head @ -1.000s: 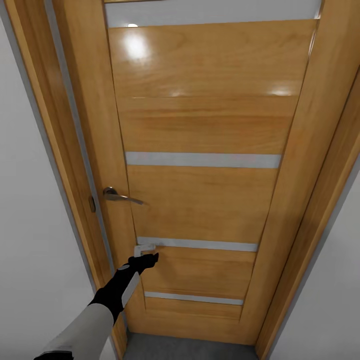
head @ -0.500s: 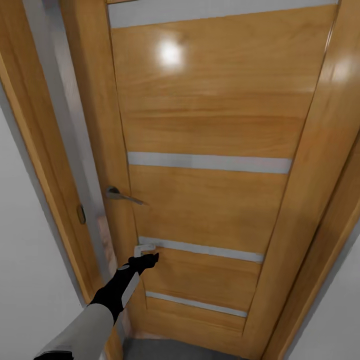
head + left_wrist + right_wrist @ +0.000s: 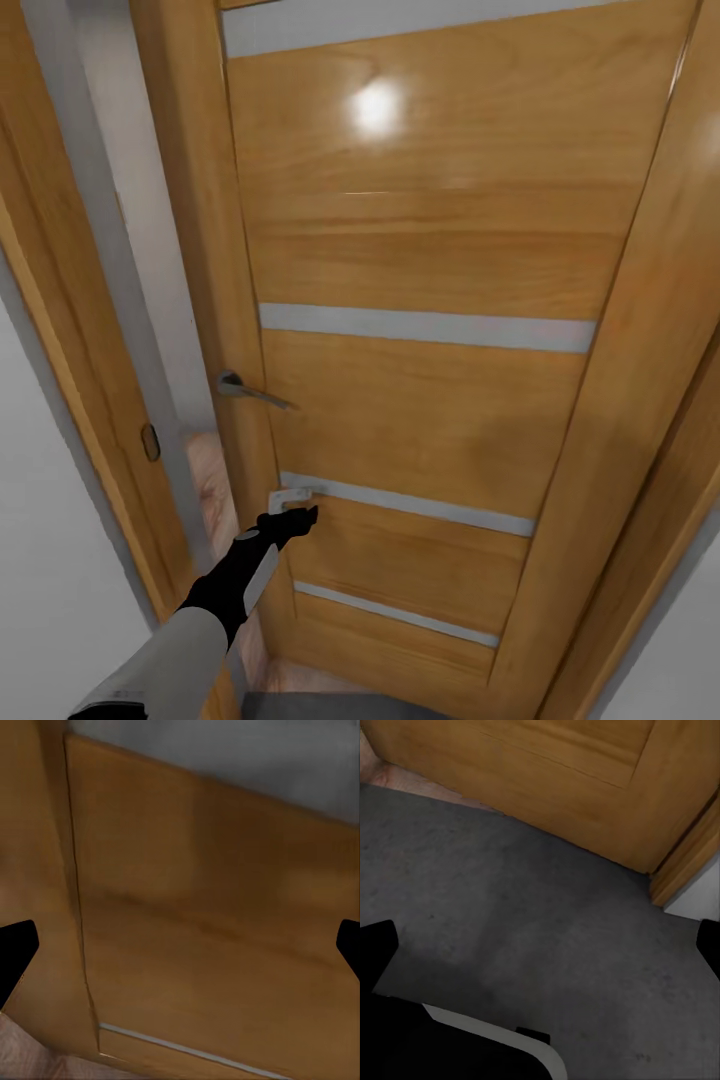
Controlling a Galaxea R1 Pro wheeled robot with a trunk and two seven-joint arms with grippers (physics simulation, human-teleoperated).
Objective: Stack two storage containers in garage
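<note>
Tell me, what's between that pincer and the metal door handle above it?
In the head view, bare wood: the left pincer is at the door beside a grey stripe, and plain panel runs up to the handle.

No writing anywhere to read.
The wooden door [image 3: 420, 400] carries plain grey strips and a bare metal handle [image 3: 250, 389] beside its left edge; no label, brand, number or sign on either, or on the frame.
</note>
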